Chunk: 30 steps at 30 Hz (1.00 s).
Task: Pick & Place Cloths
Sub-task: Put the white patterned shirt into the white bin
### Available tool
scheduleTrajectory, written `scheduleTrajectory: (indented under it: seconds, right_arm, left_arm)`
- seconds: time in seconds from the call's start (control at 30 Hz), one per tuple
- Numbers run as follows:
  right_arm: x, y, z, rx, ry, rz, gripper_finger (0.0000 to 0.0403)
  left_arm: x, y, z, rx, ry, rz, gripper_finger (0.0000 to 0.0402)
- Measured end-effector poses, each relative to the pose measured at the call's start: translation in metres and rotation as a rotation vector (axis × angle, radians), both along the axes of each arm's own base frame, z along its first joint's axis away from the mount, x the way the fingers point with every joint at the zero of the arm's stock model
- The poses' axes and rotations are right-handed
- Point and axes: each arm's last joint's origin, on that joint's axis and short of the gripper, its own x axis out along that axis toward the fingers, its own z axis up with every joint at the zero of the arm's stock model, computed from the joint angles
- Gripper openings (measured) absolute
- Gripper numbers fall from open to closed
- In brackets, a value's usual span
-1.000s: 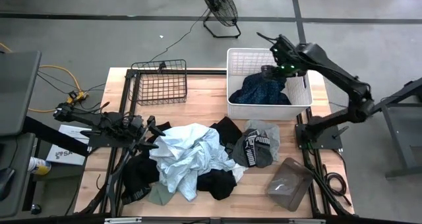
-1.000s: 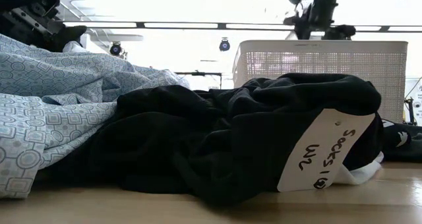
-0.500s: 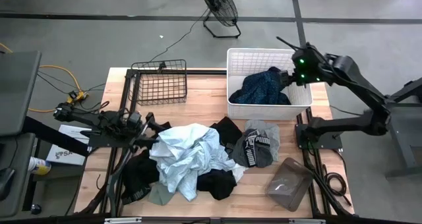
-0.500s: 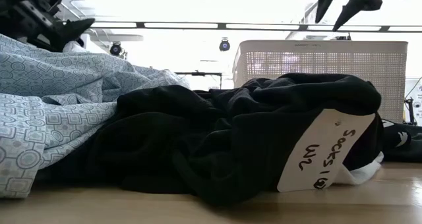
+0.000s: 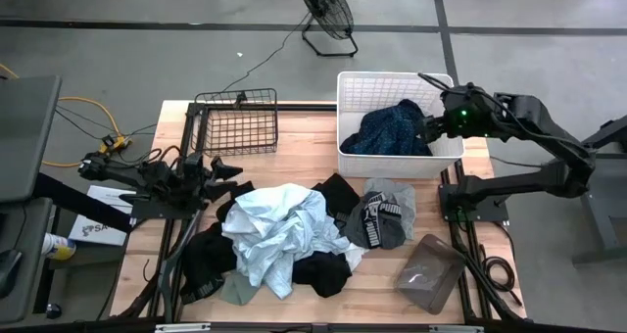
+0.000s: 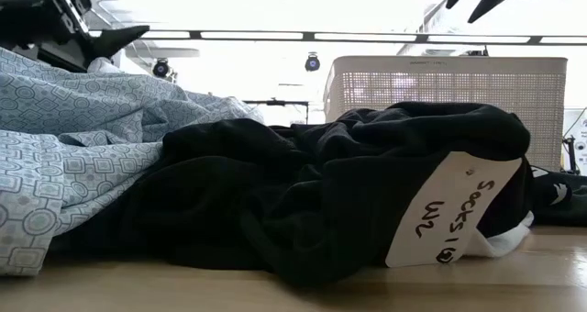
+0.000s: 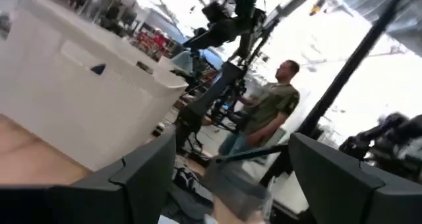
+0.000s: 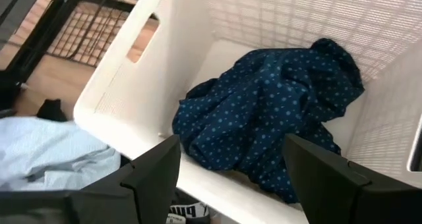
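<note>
So on the left side of the wooden surface (image 5: 294, 147), the left tool (image 5: 217, 168) is sitting just off the edge of the clothes heap with its fingers spread wide and nothing in them. In the low view you can see it up at the top corner, above the pale blue patterned shirt (image 6: 83, 138). Behind it, toward the back of the surface, there's the black wire basket (image 5: 238, 122), which looks bare inside.

Middle of the surface is the big pile: the pale blue shirt (image 5: 274, 225) crumpled on top, black pieces (image 5: 328, 274) poking out under and around it, and a bit of sage green (image 5: 233, 292) at the near edge. Low view shows a black garment (image 6: 348, 183) up close with a white paper tag (image 6: 449, 211) that reads "Socks" handwritten. Just right of the pile is a grey piece with a white logo (image 5: 380, 215), and near the front right corner a grey-brown see-through plastic bin lies on its own.

Back right is the white laundry basket (image 5: 353, 83), and the navy dotted garment (image 5: 392, 129) is bunched up inside it. The right tool (image 5: 431, 127) hovers over the basket's right rim, fingers wide apart, holding nothing. Its wrist view looks down at a slant on the navy dotted cloth (image 8: 277, 112), clear of both fingers.

A person (image 7: 267, 109) in an olive shirt stands in the room beyond, in the left wrist view.
</note>
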Motion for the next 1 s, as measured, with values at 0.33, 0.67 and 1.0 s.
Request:
scheduleTrajectory:
  seconds: [0.33,0.67,1.0]
  right_arm:
    - [0.005,0.009,0.0,-0.047,0.011,0.025,0.0258]
    - [0.005,0.01,0.0,-0.049,0.011,0.034,0.0258]
    - [0.005,0.01,0.0,-0.05,0.016,0.043,0.0259]
  left_arm:
    - [0.012,-0.006,0.029,0.194,0.237,-0.045,0.0289]
    - [0.052,-0.024,0.051,0.368,0.605,-0.281,0.0289]
    - [0.087,-0.036,0.07,0.604,0.95,-0.402,0.0303]
